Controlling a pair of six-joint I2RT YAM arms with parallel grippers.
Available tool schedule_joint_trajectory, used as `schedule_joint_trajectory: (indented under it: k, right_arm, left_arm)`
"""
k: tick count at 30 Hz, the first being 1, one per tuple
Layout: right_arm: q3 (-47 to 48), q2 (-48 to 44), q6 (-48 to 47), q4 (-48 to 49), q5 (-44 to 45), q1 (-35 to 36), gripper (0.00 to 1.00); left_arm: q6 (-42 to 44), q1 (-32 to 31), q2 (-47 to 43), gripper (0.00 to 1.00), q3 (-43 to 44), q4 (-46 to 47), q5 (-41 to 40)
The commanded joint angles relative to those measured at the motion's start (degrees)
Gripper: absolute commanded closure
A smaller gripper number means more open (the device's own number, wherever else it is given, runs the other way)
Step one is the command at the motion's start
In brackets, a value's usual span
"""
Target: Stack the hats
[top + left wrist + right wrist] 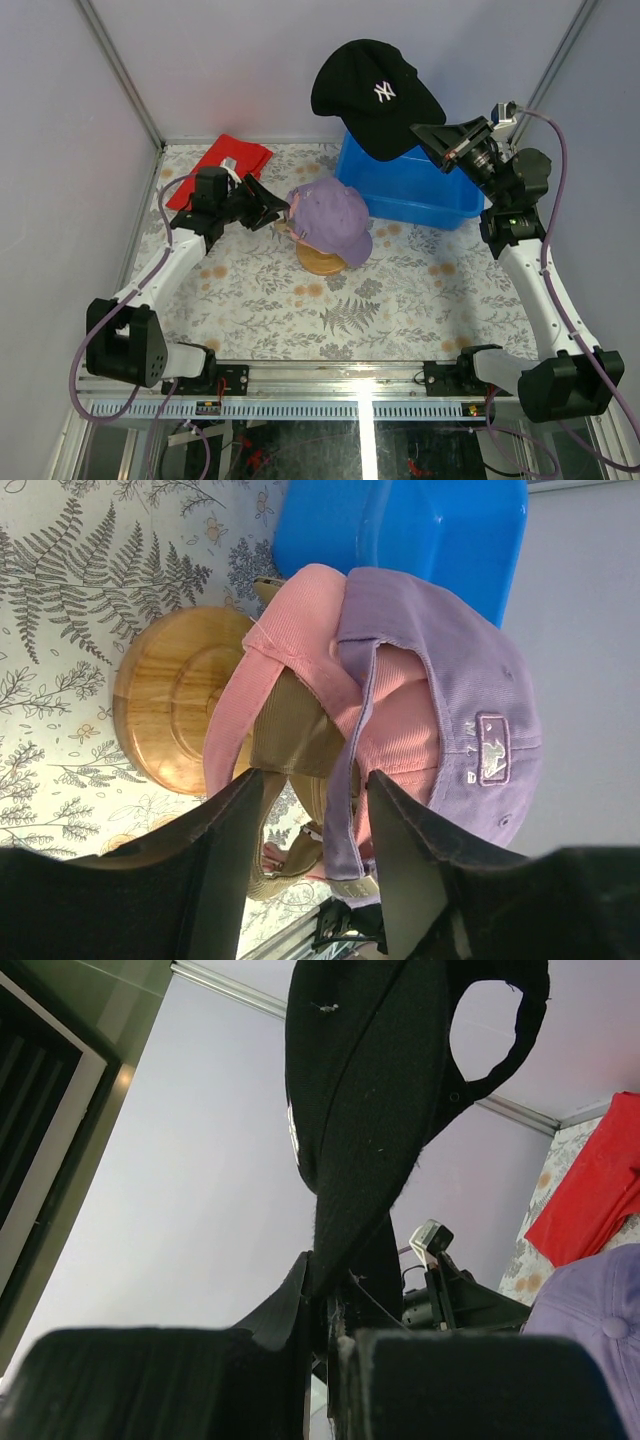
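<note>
My right gripper (428, 136) is shut on the brim edge of the black cap (375, 92), holding it high over the blue bin. In the right wrist view the black cap (370, 1090) rises from my shut right gripper (330, 1295). The purple cap (335, 218) sits on top of the wooden stand (322, 263), over the pink cap (300, 645) and the tan cap (290, 730). My left gripper (281, 212) is at the back of this stack. Its jaws stand open, with the purple cap's (440, 670) rear band and the tan strap between them (315, 815).
A blue plastic bin (410, 185) stands at the back right, just behind the stand. A folded red cloth (222, 165) lies in the back left corner beside the left arm. Grey walls close off the table on three sides.
</note>
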Motion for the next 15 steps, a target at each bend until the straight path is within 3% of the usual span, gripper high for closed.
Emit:
schedule_joint_trajectory:
  k: [1, 10, 15]
  right_arm:
    - [0.7, -2.5, -0.7, 3.3, -0.8, -0.4, 1.00]
    - [0.5, -2.8, -1.8, 1.4, -2.9, -0.4, 1.00]
    - [1.0, -1.7, -1.9, 1.8, -8.2, -0.5, 1.00]
  left_arm:
    - [-1.4, -0.7, 1.0, 0.57, -0.8, 3.7, 1.1]
    - [-3.7, -1.6, 3.6, 0.62, -1.1, 7.0, 1.2]
    - [-2.4, -1.7, 5.3, 0.96, -0.7, 7.2, 1.8]
